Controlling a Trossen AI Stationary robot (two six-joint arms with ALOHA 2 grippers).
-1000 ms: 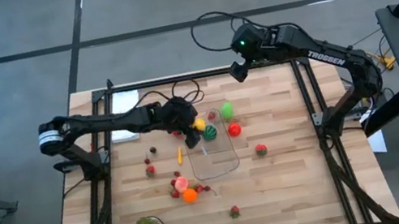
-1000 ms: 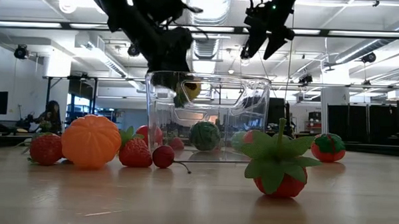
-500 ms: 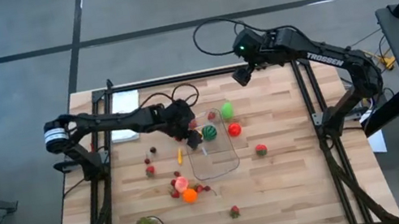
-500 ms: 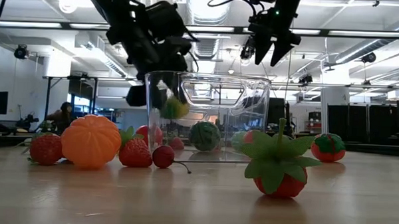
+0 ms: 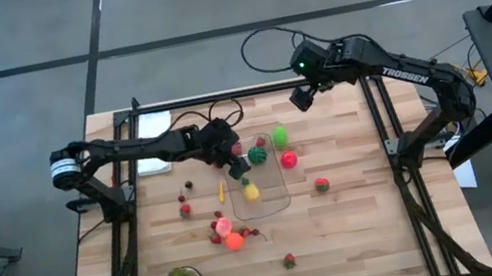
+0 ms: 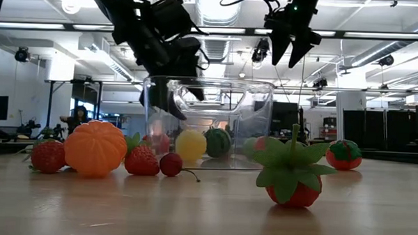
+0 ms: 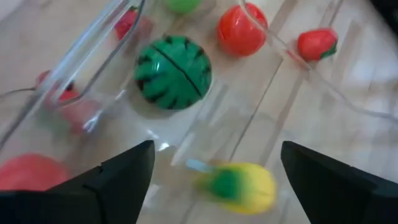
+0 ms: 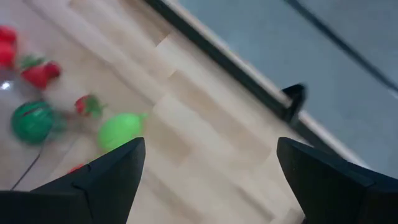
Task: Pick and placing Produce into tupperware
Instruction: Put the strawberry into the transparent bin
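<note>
The tupperware [image 5: 263,178] sits near the middle of the tabletop [image 5: 344,232], open side up, so pieces can be dropped in from above. Inside it lie a yellow piece [image 5: 251,192] and a green striped melon [image 5: 257,157]; in the left wrist view the yellow piece [image 7: 239,185] rests on the clear floor between the spread fingers, free of both. The left hand [image 5: 227,162] hangs just over the container's left wall with its jaws apart and nothing in them, which fits a release straight above the opening. Outside, a green piece [image 5: 279,136] and a red one [image 5: 289,159] lie just beside the right wall, another red piece [image 5: 321,185] farther off, and an orange piece [image 5: 234,241] with small red ones near the container's end; these look like the pieces left to collect. The right hand [image 5: 301,98] moves high over the tabletop's far edge, fingers wide and empty, well clear of the working arm
</note>
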